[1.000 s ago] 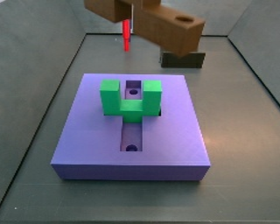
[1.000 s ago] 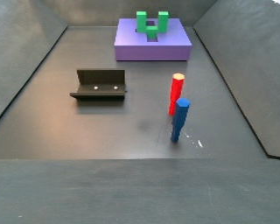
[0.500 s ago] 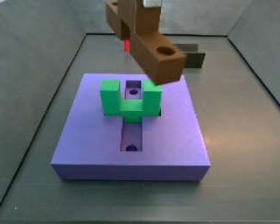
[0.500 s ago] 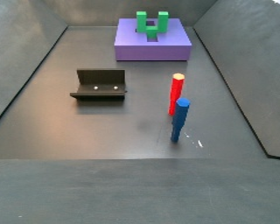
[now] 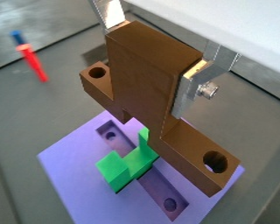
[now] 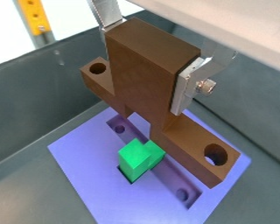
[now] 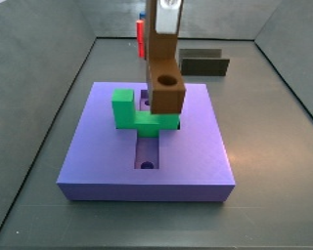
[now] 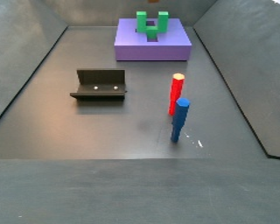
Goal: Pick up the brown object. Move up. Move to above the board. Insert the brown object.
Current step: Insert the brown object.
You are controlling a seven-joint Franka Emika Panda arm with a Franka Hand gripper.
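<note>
Gripping the brown object (image 5: 154, 105), hand (image 5: 154, 48) above the board (image 5: 78, 162), fingertips hidden.

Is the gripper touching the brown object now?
Touching. In both wrist views the gripper has its silver fingers pressed flat against opposite sides of the brown object's thick block, holding it above the board.

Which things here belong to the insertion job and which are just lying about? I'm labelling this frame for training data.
Belonging to the job:
- brown object, clamped in the end effector above the board
- board, with its green U-shaped block

Just lying about:
- red peg
- blue peg
- fixture on the floor
</note>
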